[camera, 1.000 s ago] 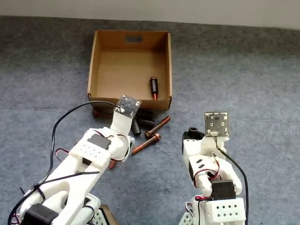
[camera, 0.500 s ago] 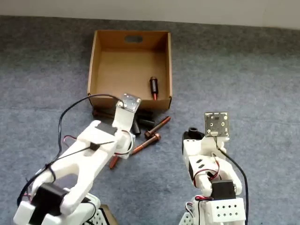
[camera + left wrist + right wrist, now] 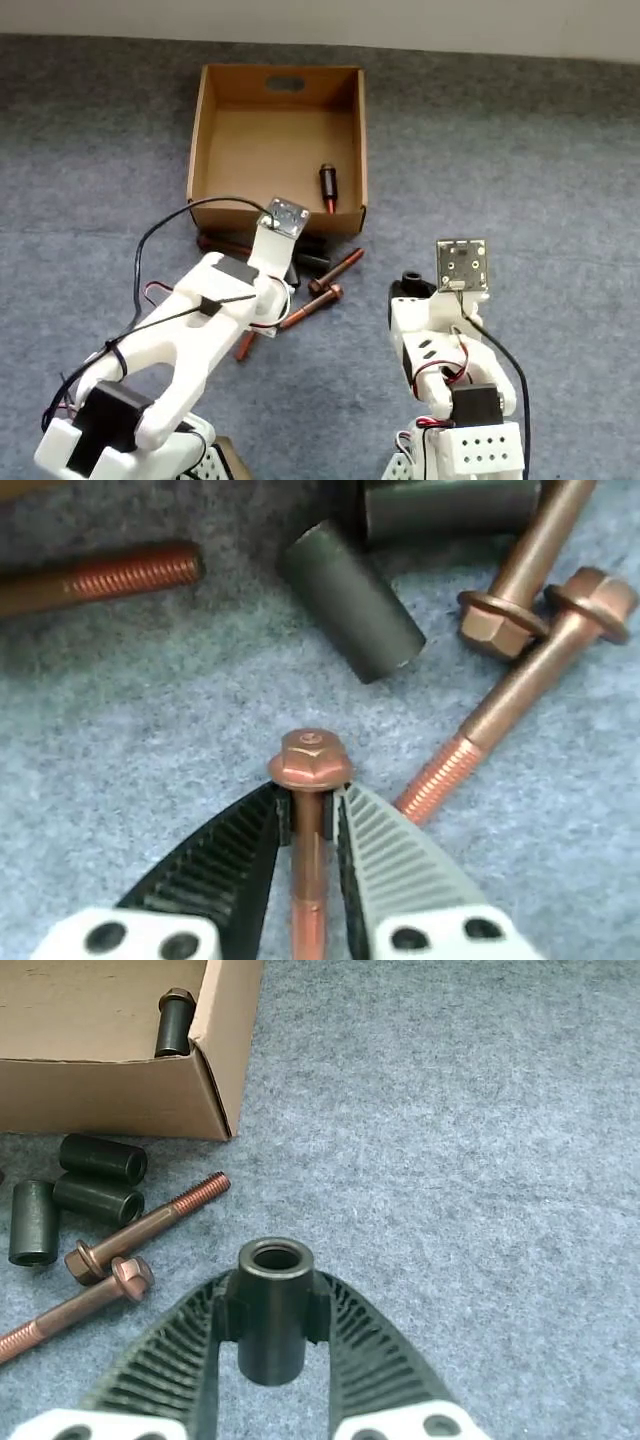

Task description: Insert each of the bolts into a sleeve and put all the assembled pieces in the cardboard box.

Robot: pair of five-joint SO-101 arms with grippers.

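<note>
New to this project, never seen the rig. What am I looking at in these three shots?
A left arm and a right arm, small robots, sit side by side on a grey mat. The wide picture looks down from a fixed camera; the other two come from cameras on each arm's wrist, looking along its pincer. The left pincer grips a copper bolt just under its head. The right pincer holds a dark sleeve, open end toward the camera. Loose bolts and sleeves lie in front of the cardboard box, which holds one assembled piece.
</note>
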